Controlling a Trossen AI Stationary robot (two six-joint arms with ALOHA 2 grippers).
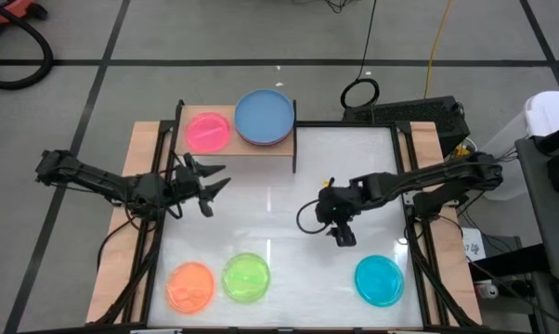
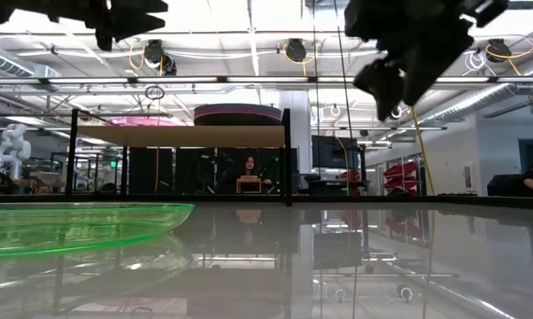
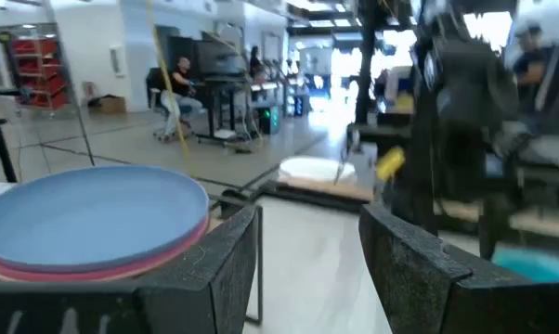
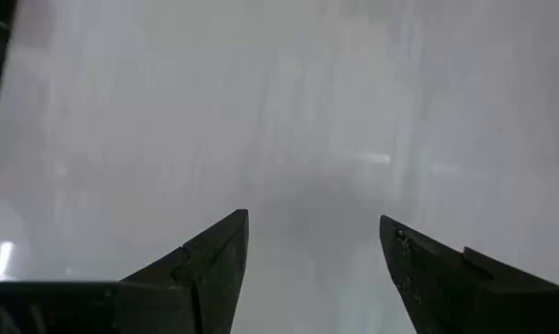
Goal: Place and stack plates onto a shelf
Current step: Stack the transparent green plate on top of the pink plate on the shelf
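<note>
The shelf (image 1: 238, 148) stands at the table's far edge, left of centre. On its wooden board rest a stack of large plates with the blue plate (image 1: 265, 116) on top and pinkish rims below (image 3: 94, 264), and beside it the translucent pink plate (image 1: 208, 132). The orange plate (image 1: 190, 286), green plate (image 1: 246, 276) and cyan plate (image 1: 380, 280) lie flat near the table's near edge. My left gripper (image 1: 213, 186) hovers open in front of the shelf, holding nothing. My right gripper (image 1: 341, 232) hangs open over bare tabletop, right of centre, pointing down.
The white tabletop (image 1: 279, 204) has free room between the two grippers and the near row of plates. The shelf's black legs (image 1: 294, 139) stand at its corners. The green plate (image 2: 72, 226) lies close to the low camera. People sit in the room behind.
</note>
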